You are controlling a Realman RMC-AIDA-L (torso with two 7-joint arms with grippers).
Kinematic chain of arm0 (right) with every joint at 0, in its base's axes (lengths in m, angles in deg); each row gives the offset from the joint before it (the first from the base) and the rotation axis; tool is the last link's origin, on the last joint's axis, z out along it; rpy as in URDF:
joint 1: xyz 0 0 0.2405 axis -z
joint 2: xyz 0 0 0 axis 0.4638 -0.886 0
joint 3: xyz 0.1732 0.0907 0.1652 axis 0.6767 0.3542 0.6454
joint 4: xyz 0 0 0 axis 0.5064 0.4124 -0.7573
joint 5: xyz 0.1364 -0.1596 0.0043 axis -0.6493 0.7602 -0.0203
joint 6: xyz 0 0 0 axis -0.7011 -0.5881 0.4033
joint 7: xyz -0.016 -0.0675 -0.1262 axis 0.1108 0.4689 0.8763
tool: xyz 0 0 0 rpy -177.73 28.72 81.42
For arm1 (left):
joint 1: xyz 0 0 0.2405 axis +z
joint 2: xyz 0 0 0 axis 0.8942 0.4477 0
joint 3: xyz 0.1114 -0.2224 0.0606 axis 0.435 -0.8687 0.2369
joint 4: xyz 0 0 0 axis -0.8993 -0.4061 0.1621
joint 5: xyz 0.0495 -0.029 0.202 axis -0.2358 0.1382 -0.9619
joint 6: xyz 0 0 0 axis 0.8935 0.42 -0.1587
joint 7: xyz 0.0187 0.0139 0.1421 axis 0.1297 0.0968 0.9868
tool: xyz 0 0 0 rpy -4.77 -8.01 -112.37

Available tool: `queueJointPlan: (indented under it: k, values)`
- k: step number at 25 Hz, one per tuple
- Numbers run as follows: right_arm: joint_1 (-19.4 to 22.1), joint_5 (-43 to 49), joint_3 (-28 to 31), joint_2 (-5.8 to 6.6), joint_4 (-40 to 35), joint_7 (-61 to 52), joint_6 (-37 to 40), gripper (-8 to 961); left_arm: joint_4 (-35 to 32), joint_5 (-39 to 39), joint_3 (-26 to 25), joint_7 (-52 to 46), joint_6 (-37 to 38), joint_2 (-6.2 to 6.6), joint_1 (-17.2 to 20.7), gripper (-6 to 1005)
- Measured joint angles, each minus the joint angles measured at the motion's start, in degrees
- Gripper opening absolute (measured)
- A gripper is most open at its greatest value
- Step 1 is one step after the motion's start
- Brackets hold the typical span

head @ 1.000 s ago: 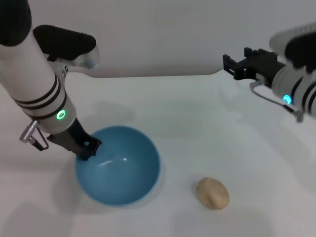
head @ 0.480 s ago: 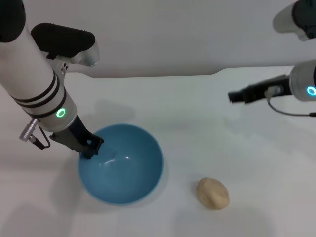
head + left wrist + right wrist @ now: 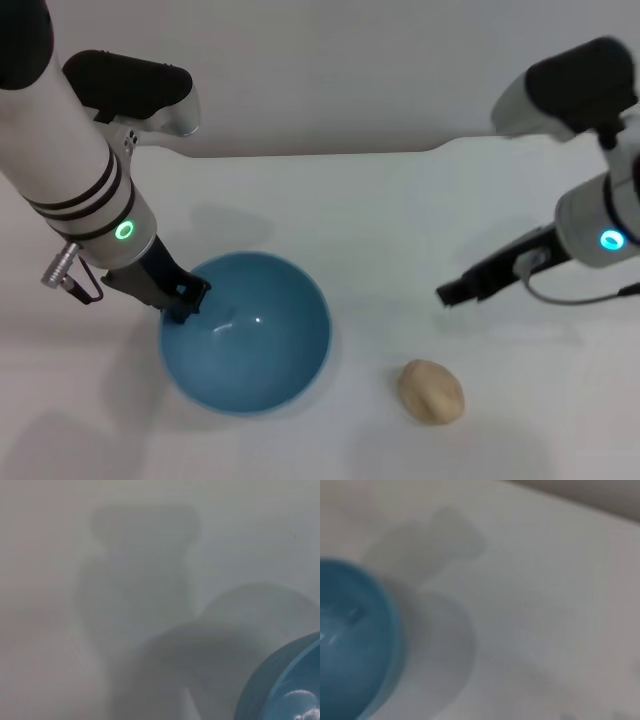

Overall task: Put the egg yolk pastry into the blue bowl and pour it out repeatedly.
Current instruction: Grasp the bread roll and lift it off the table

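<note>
The blue bowl (image 3: 285, 350) stands empty on the white table at front left. My left gripper (image 3: 184, 296) is at its far-left rim, shut on the rim. The egg yolk pastry (image 3: 431, 391), a small tan lump, lies on the table to the right of the bowl, apart from it. Above the table my right gripper (image 3: 451, 293) hangs a little behind and to the right of the pastry, not touching it. An edge of the blue bowl (image 3: 285, 690) shows in the left wrist view, and the blue bowl (image 3: 350, 640) is also in the right wrist view.
The white table (image 3: 380, 220) ends at a back edge against a pale wall. Bare tabletop lies between the bowl and the pastry.
My right arm has swung down and inward from the back right to just behind the pastry. The bowl has settled slightly to the right in the left gripper.
</note>
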Motion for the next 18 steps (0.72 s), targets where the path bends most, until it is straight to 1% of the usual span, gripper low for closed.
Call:
queueJointPlan:
  k: [3,9,12,18]
  values:
    - [-0.2,-2.1,-2.1,-0.36,1.3,0.2,-0.5,534,0.0,0.0,-0.3,0.0,0.5,0.04,0.0,0]
    - [-1.7,-3.6,-5.7,-0.53,5.5,-0.6,-0.6,534,0.0,0.0,-0.5,0.2,0.8,0.13,0.1,0]
    - [-2.3,-4.3,-6.6,-0.59,7.9,-1.5,-0.5,534,0.0,-0.1,-0.5,0.3,0.9,0.15,0.1,-1]
    - [-2.2,-4.3,-6.9,-0.61,9.6,-2.4,-0.4,534,0.0,-0.4,-0.5,0.7,0.9,0.16,0.2,1]
